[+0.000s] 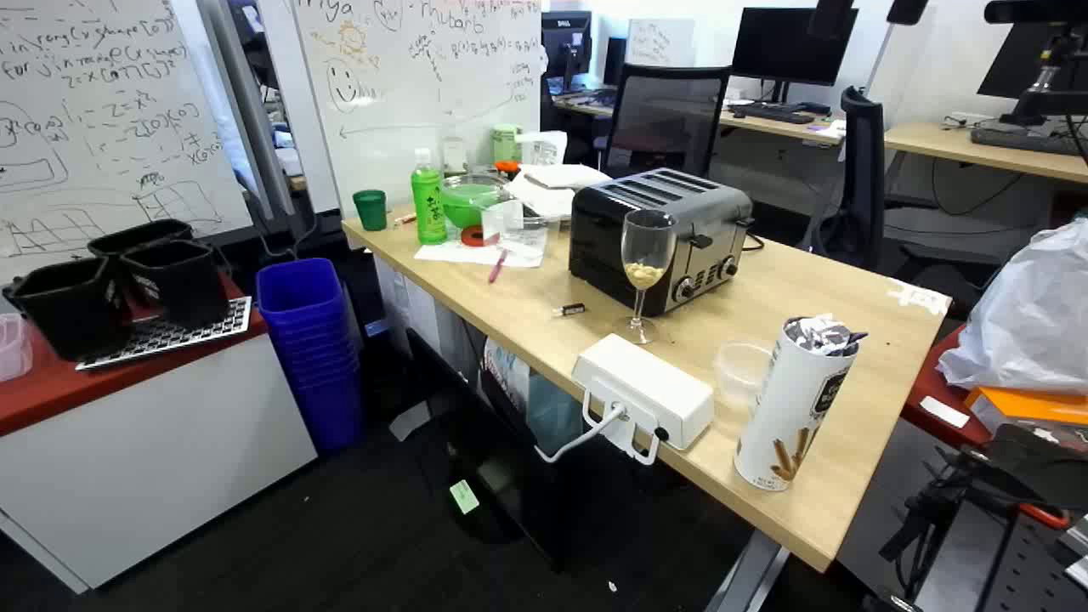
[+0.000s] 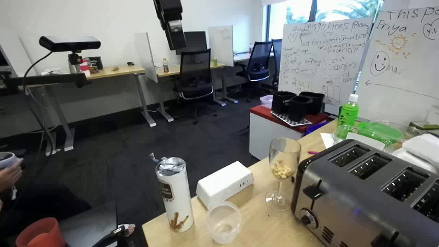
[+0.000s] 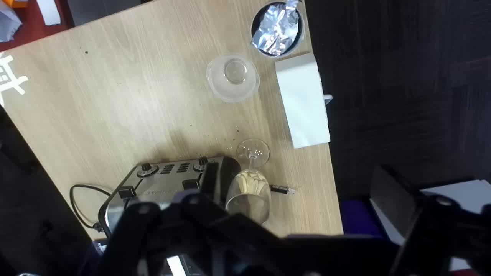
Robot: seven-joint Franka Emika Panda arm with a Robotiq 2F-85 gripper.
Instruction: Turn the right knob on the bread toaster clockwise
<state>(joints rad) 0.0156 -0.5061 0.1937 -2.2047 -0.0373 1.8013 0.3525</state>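
Note:
The bread toaster (image 1: 710,212) is a chrome box with a black slotted top. It also shows in an exterior view (image 2: 353,206) and in the wrist view (image 3: 168,188), partly hidden there by my gripper. On its front are the right knob (image 1: 728,267) and the left knob (image 1: 685,287). The right knob also shows in the wrist view (image 3: 147,168), farther from the wine glass; it is outside the frame in an exterior view. My gripper (image 3: 303,184) is open and empty, high above the table. Its fingertips show at the top edge in an exterior view (image 1: 867,13).
A wine glass (image 1: 648,242) holding pale pieces stands beside the toaster's left end. A white box (image 1: 646,391), a see-through plastic cup (image 1: 741,370) and a tall white patterned cylinder (image 1: 790,416) stand near the table edge. A power cord (image 3: 82,186) lies beside the toaster.

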